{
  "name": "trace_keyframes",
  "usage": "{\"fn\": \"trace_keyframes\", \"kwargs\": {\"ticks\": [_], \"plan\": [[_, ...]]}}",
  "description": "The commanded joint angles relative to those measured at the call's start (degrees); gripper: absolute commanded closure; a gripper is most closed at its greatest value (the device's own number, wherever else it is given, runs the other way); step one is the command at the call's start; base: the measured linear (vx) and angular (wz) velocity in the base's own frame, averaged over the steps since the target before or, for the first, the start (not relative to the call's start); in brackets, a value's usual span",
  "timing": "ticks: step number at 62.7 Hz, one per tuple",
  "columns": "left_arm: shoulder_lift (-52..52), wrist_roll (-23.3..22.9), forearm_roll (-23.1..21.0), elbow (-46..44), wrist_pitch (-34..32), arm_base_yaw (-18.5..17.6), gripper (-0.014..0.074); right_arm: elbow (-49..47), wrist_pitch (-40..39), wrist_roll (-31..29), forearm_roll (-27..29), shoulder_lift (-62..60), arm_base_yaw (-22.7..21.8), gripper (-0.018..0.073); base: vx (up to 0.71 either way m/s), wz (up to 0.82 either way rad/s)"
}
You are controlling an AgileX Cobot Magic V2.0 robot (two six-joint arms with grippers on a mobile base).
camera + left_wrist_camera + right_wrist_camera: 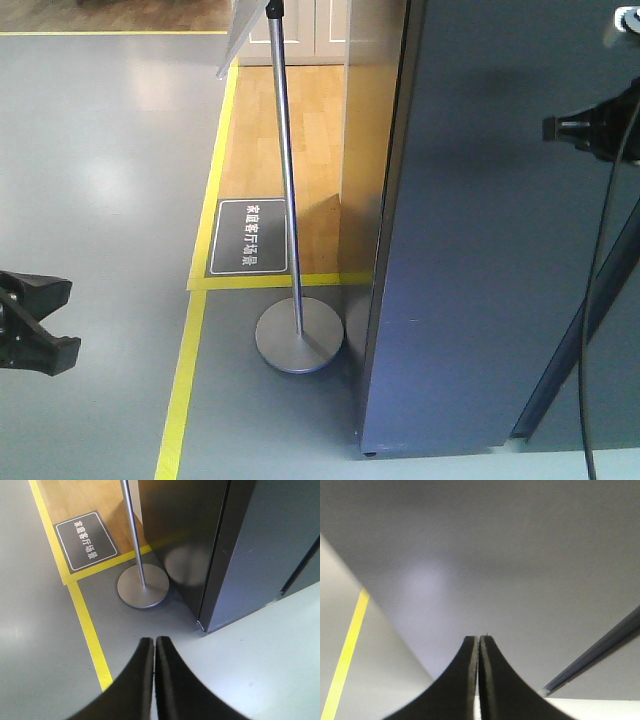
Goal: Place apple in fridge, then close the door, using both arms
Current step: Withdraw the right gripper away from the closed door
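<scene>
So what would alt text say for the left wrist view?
Two black gripper fingers pressed shut, holding nothing, above a grey floor. Beyond them stand a dark fridge, a metal pole stand and yellow floor tape.

A: what's the hardware look like up close? The left gripper [154, 645] is two matte black fingers [135, 680] — wide at the base, curving in to thin tips, a pale seam between them.

B: same on the right gripper [479, 641], smooth black plastic, no markings I can spot. Front view shows blocky black parts of both arms, plus a thin black cable [600, 280] hanging off the right arm [590, 128].
</scene>
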Motion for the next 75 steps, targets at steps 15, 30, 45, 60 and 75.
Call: {"fn": "trace_keyframes", "kwargs": {"ticks": [15,30,45,60,75], "plan": [[-0.6,-0.4,-0.5,-1.5,-3.3,0.1,0.0603,14.9,-3.6,2.0,-5.2,-19.5,1.8,0.0563,0.0,0.0],[-0.6,-0.4,-0.5,-1.5,-3.3,0.1,0.0603,25.1,0.6,2.0,-5.4,-32.2,1.8,0.0563,0.0,0.0],[-0.6,-0.4,-0.5,-1.5,-3.3,0.1,0.0603,36.3,3.9,1.7,-4.9,-45.8,1.8,0.0563,0.0,0.0],[-0.6,-0.4,-0.5,-1.5,-3.3,0.1,0.0603,41.9,9.9,1.7,-2.8,-60.0,1.8,0.0563,0.0,0.0],[-0.6,-0.4,-0.5,-1.5,-3.3,0.1,0.0603,44.4,17.7,1.9,-1.8,-70.1,1.8,0.0563,0.0,0.0]]}}
